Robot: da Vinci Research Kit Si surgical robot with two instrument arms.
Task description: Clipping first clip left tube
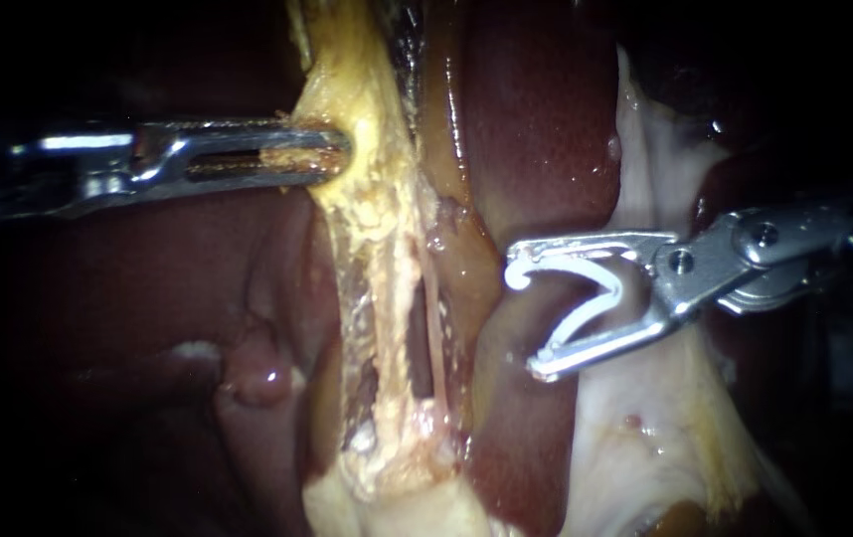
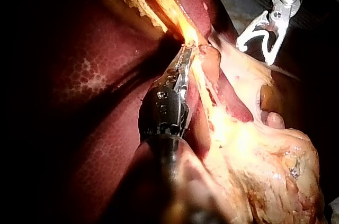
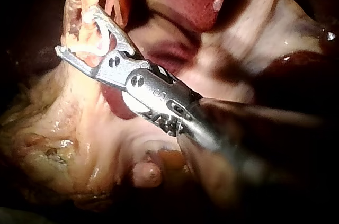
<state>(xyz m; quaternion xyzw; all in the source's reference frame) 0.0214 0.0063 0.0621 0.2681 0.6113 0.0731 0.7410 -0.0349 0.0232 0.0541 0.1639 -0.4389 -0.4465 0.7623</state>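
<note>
My left instrument (image 1: 332, 159) comes in from the left, its jaws shut on a strip of yellow fatty tissue (image 1: 357, 89), holding it taut. Below that grip run two pale tubes, the left tube (image 1: 387, 298) and the right tube (image 1: 438, 328), with a dark gap between them. My right instrument (image 1: 524, 316) stands to the right of both tubes and apart from them. Its jaws are spread wide with a white clip (image 1: 591, 293) seated between them, touching both. The right wrist view shows the same clip (image 3: 103, 36) in those jaws (image 3: 77, 30), close to the yellow strip.
Dark red liver (image 1: 536, 119) lies behind the tubes and on the left (image 1: 148, 288). Pale whitish tissue (image 1: 665, 159) spreads behind and below my right instrument. A lumpy yellow mass (image 2: 265, 166) lies beside my left instrument (image 2: 185, 60).
</note>
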